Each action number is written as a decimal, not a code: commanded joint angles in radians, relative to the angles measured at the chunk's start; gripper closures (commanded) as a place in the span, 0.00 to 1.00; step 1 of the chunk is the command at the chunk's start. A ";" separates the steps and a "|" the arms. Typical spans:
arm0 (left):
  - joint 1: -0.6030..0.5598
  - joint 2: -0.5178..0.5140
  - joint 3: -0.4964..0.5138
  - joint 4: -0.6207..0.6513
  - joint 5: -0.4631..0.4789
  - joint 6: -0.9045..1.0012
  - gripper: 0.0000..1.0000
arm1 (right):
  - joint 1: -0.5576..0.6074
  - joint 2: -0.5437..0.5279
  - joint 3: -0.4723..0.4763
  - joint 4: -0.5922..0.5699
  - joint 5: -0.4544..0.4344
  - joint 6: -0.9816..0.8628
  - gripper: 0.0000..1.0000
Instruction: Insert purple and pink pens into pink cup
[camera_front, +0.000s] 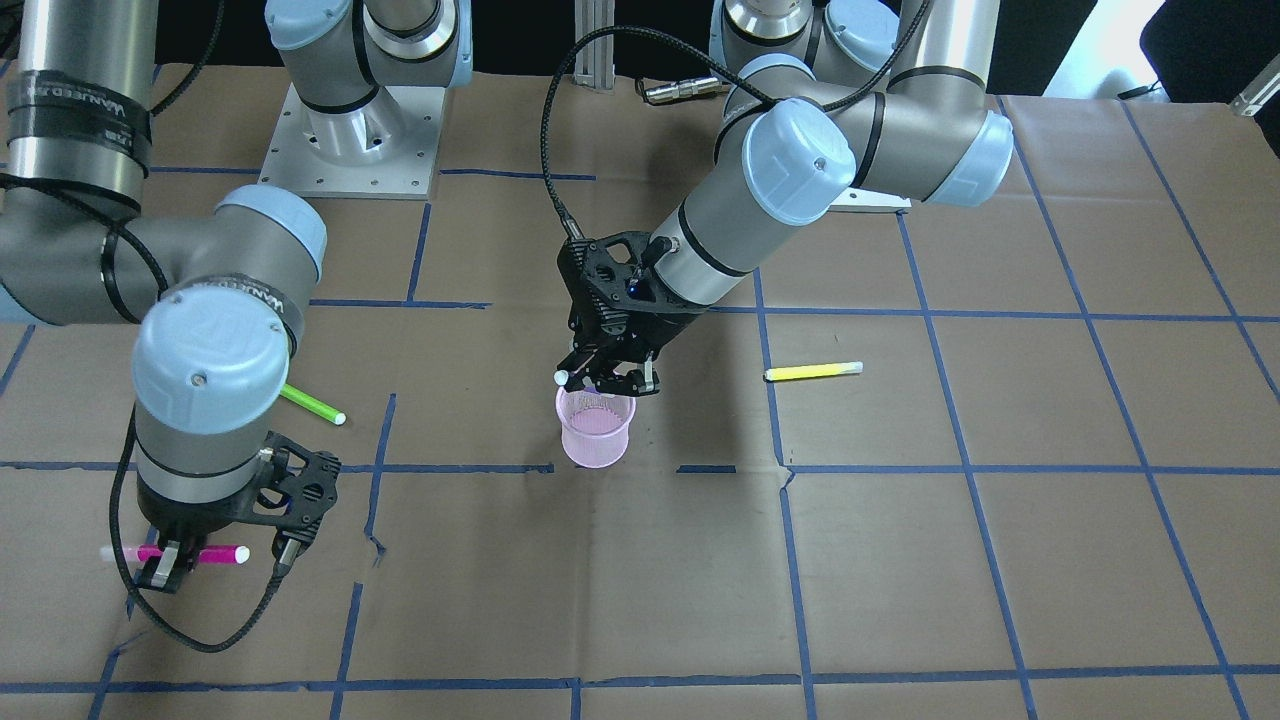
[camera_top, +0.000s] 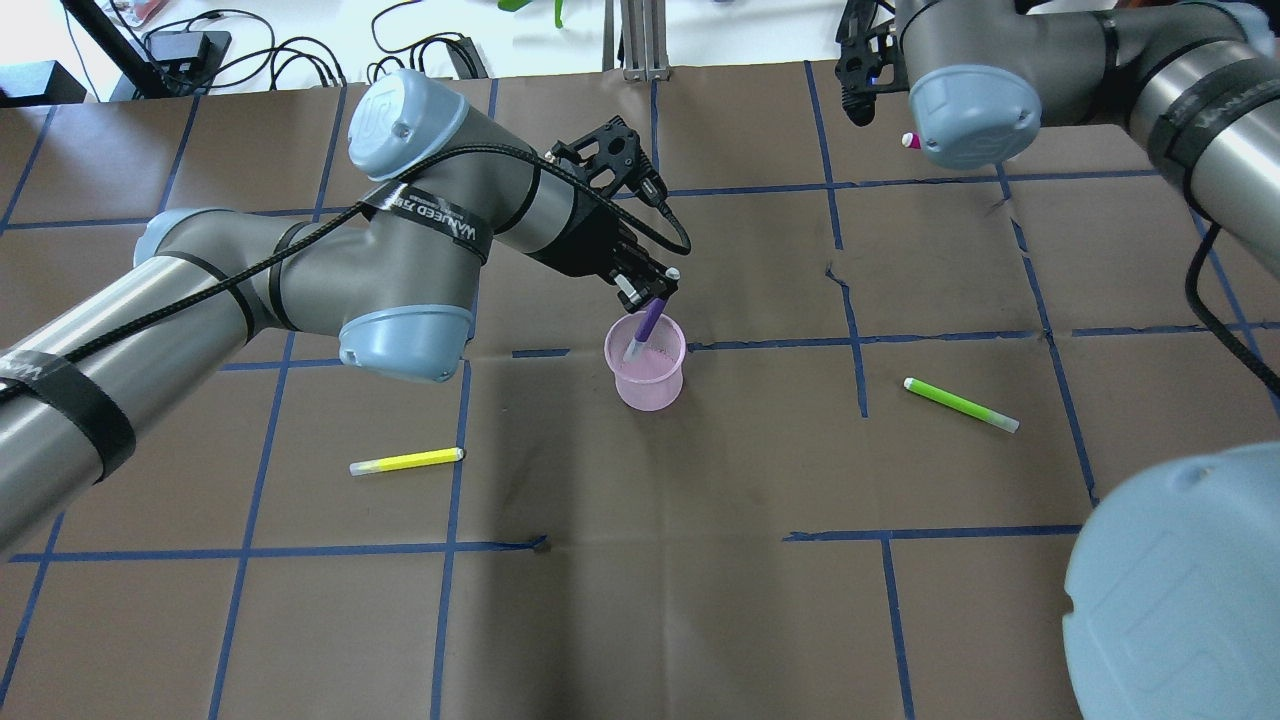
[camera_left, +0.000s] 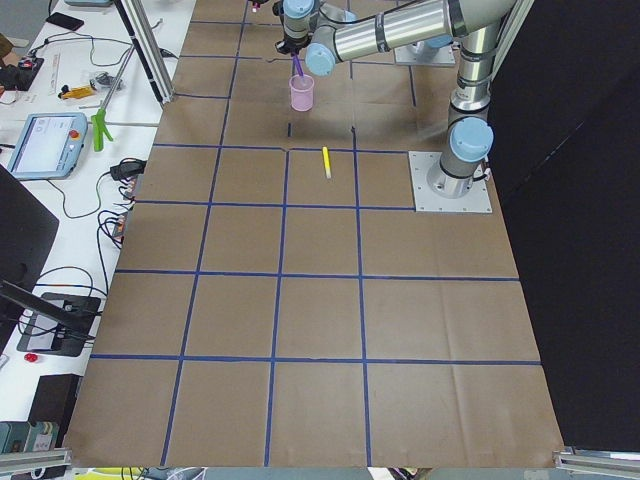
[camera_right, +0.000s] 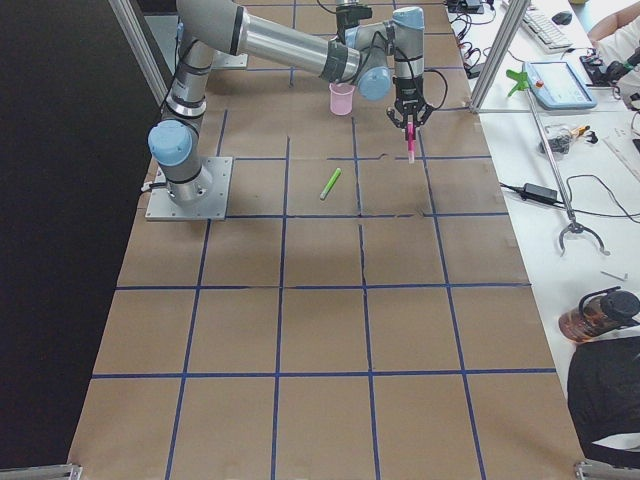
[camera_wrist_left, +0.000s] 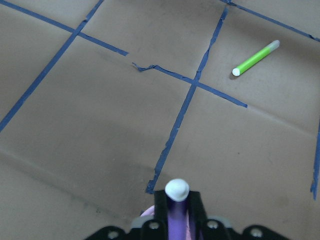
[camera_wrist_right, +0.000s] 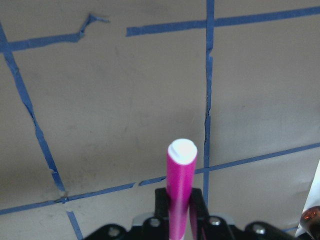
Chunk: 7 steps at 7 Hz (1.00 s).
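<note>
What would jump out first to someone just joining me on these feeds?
The left pincer holds the purple pen tilted, tip inside the pink cup at mid-table. On the robot's far right, the right pincer grips the pink pen, away from the cup. A green pen and a yellow pen lie loose either side of the cup.

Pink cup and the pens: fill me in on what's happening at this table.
The left gripper is shut on the purple pen and holds it tilted, with its lower end inside the pink cup, not yet released. The right gripper is shut on the pink pen, well away from the cup. A yellow pen and a green pen lie on the table, with neither gripper near them.
</note>
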 joint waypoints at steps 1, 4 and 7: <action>0.000 -0.011 -0.011 0.017 0.007 0.003 0.87 | -0.004 -0.121 -0.003 0.212 0.173 0.001 0.92; 0.005 -0.025 0.009 0.014 0.003 0.000 0.10 | -0.011 -0.204 -0.009 0.420 0.298 0.001 0.92; 0.014 0.012 0.125 -0.189 0.012 -0.063 0.07 | -0.004 -0.227 -0.003 0.462 0.289 -0.002 0.91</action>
